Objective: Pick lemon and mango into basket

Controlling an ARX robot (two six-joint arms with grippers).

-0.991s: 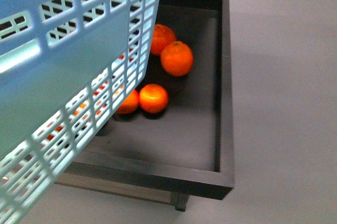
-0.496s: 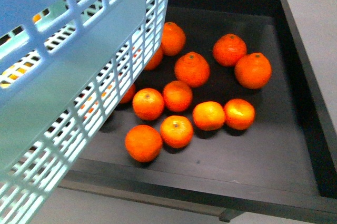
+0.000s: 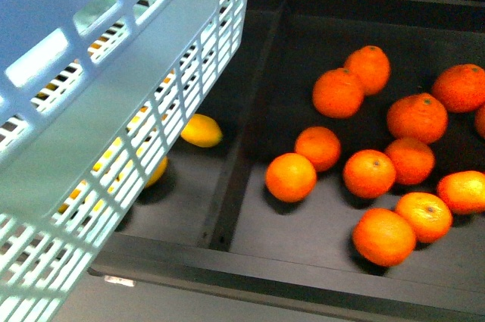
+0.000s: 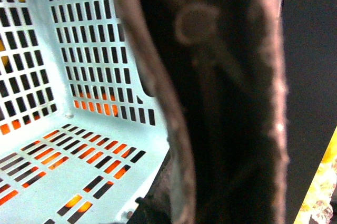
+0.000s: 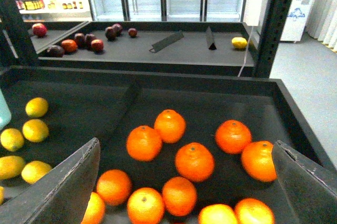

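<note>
The light-teal slotted basket (image 3: 114, 110) hangs tilted over the left of the black tray, filling the upper left of the front view. My left gripper is shut on the basket at its brown handle (image 4: 221, 103), which hides the fingers; the basket floor (image 4: 58, 182) shows beside it. A lemon (image 3: 201, 130) lies in the left compartment by the basket's wall, and others show through the slots. Several lemons (image 5: 36, 129) lie left of my right gripper (image 5: 184, 187), which hangs open and empty above the oranges. The mango is out of view.
Several oranges (image 3: 290, 176) fill the right compartment, split from the lemons by a low divider (image 3: 231, 170). The tray's front wall (image 3: 303, 280) is raised. Behind stand a dark post (image 5: 274, 23), a shelf with dark red fruit (image 5: 84, 40) and one yellow fruit (image 5: 239, 42).
The front view has swung left along the tray: the oranges have slid to the right, and the divider and a lemon have come into sight. The basket stays at upper left.
</note>
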